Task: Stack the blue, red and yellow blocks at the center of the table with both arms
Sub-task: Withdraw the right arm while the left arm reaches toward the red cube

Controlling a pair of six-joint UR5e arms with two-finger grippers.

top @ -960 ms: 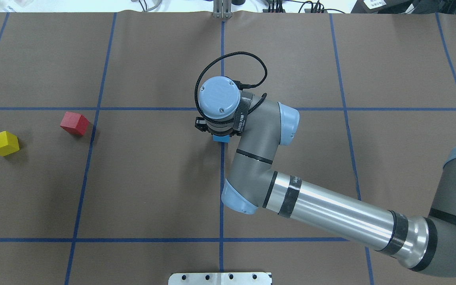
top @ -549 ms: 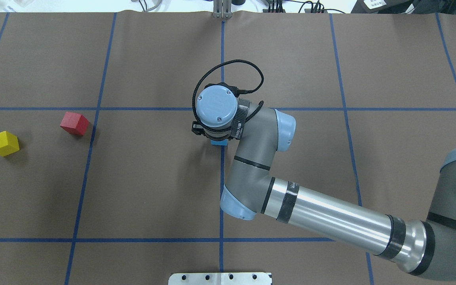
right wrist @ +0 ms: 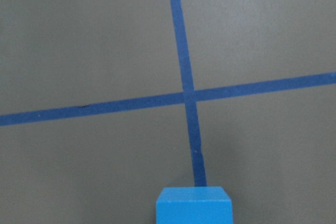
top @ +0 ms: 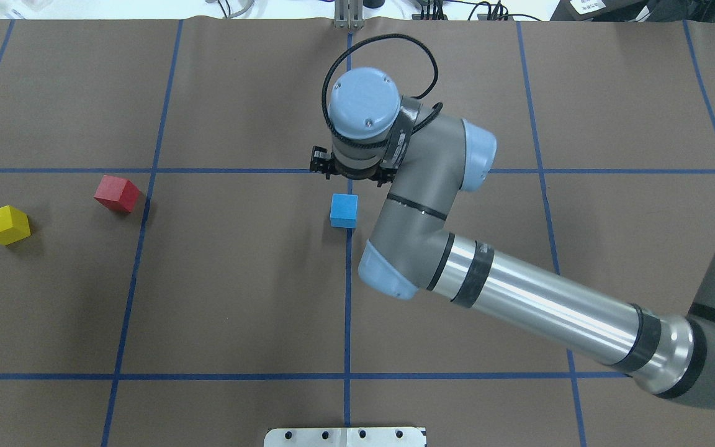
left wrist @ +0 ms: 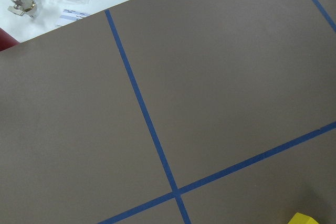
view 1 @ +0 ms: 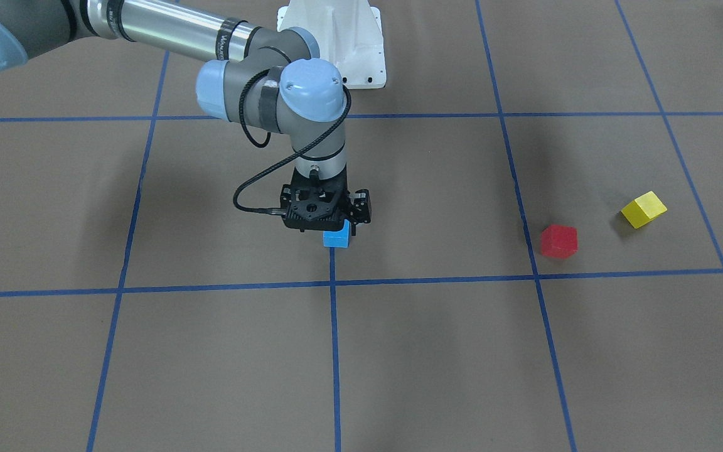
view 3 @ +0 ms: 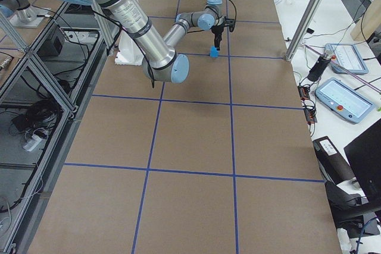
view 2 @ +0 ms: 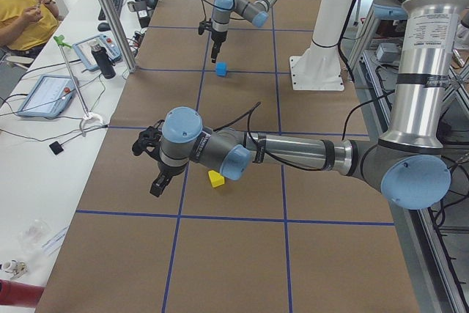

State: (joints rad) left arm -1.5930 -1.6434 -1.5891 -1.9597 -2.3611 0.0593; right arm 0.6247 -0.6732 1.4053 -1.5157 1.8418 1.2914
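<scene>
The light blue block [top: 344,210] [view 1: 337,238] stands alone on the table [top: 239,279], on the centre tape line. My right gripper [top: 351,176] [view 1: 330,226] hangs open just above and beyond it, holding nothing. The right wrist view shows the blue block [right wrist: 194,205] at its bottom edge. The red block [top: 116,194] [view 1: 558,241] and the yellow block [top: 5,224] [view 1: 644,209] lie apart at the table's left. Only the exterior left view shows my left gripper [view 2: 152,160], near the yellow block [view 2: 215,179]; I cannot tell its state. A yellow corner [left wrist: 302,219] shows in the left wrist view.
The white pedestal base [view 1: 342,44] stands behind the centre. A metal bracket [top: 348,15] sits at the far edge. A seated person [view 2: 22,5] and tablets [view 2: 44,97] [view 3: 345,99] are on the side bench beyond the table.
My right gripper has let go of the blue block and risen away towards the far side. The block now stands uncovered on the centre line. Red and yellow blocks have not moved.
</scene>
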